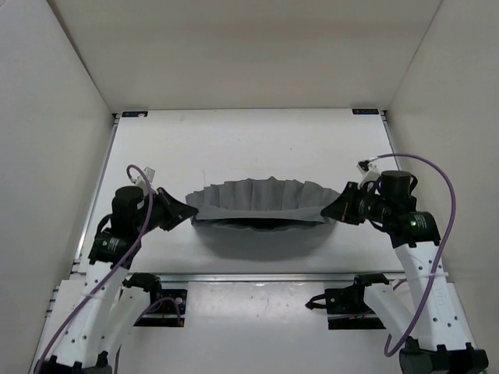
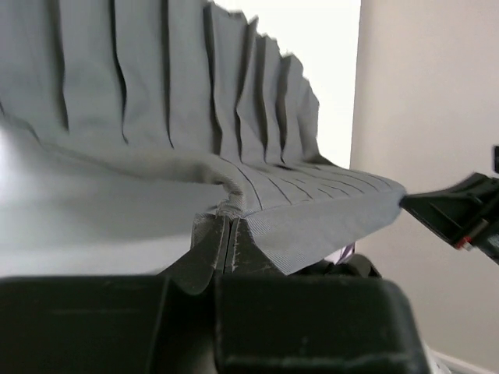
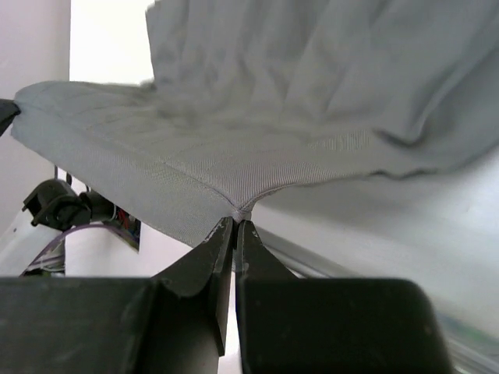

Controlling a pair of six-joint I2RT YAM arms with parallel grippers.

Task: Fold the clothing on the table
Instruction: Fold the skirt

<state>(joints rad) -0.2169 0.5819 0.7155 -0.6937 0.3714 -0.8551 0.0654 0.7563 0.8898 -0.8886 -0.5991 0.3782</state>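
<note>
Two claws share the load. The left claw (image 1: 185, 212) at centre-left of the overhead view and the right claw (image 1: 329, 209) at centre-right each pinch one end of the soft mid-grey pleated fabric garment (image 1: 265, 196). Their fingers are pressed tight together with only a thin corner of cloth between them. Both wrist views show this, the hem bunching to a point right where the fingertips meet.

Gripping opposite corners stretches the near edge between the arms, so the pleats fan out evenly rather than collapsing into a heap. That edge hangs lifted above the large flat white counter (image 1: 234, 140) and casts a dark shadow beneath it in the middle of the frame. Whether the garment's far edge rests on the surface I cannot tell.

Holding it raised this way likely prepares a fold: carried toward the top of the frame, the held edge could be laid over the far one. A corner slipping out would spoil the alignment, so both pinches matter.
</note>
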